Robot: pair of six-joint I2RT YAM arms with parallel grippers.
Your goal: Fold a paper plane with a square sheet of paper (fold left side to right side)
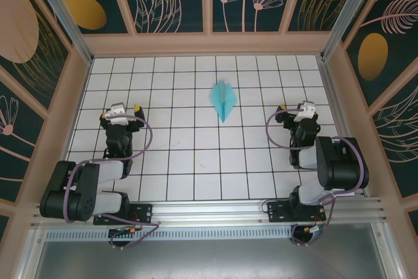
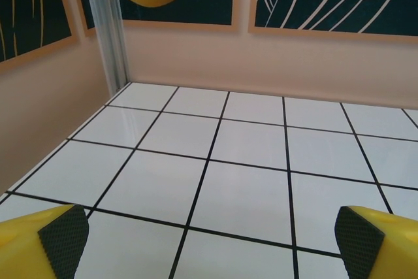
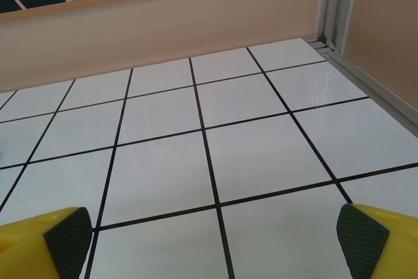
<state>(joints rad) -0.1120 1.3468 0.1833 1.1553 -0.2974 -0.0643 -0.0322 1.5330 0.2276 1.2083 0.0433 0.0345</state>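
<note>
Centrally, the paper plane is seen lying flat on the tiled table, its pointed tip turned toward the near edge. It is placed between the two arms and slightly beyond them, well apart from both. The left end effector is held wide open and empty, off to the plane's left. The right end effector is likewise spread open and empty, off to its right. Bare tiles are framed between the yellow, black-padded fingers in each wrist view.
</note>
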